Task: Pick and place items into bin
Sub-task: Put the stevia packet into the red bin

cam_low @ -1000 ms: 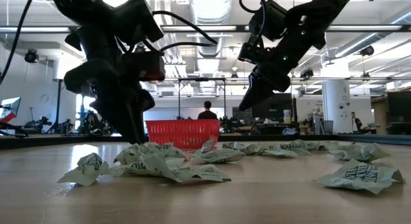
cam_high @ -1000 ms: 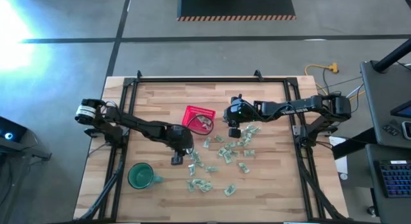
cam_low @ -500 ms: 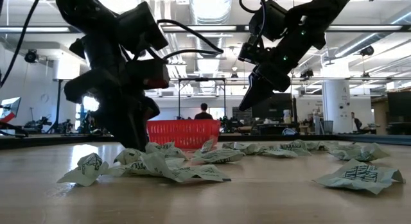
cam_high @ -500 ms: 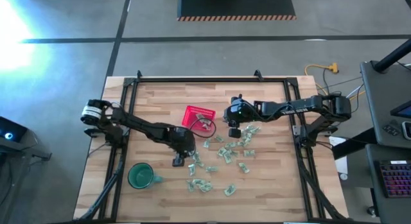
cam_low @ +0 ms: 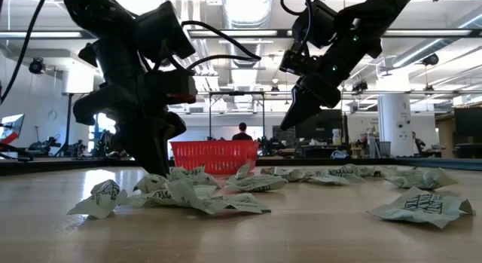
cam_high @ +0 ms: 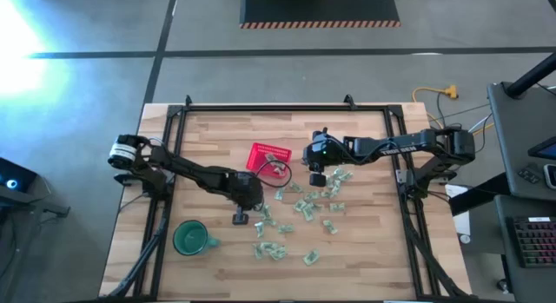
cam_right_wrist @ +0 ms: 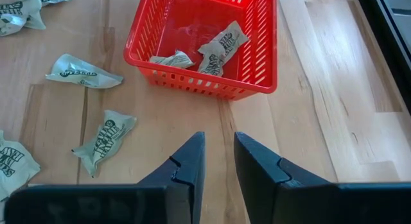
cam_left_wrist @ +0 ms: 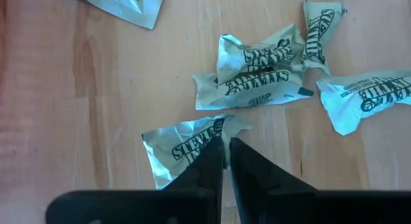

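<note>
High view shows the left gripper (cam_high: 240,218) low over the wooden table (cam_high: 208,138), at the near-left edge of the scattered packets (cam_high: 300,207), not far from the green mug (cam_high: 189,239). From its wrist camera I can see the two dark fingers (cam_left_wrist: 212,166) pressed together on the edge of one crinkled packet (cam_left_wrist: 186,144) that lies flat on the wood; other packets lie just beyond it. The right gripper (cam_high: 316,177) hangs higher, between the red basket (cam_high: 261,155) and the right part of the packets. Its fingers (cam_right_wrist: 189,163) stand a little apart with a narrow gap and nothing is between them. The basket is near the middle of the table, and two packets (cam_right_wrist: 215,47) are already inside it. Low view shows a person (cam_low: 242,133) standing far behind the basket.
</note>
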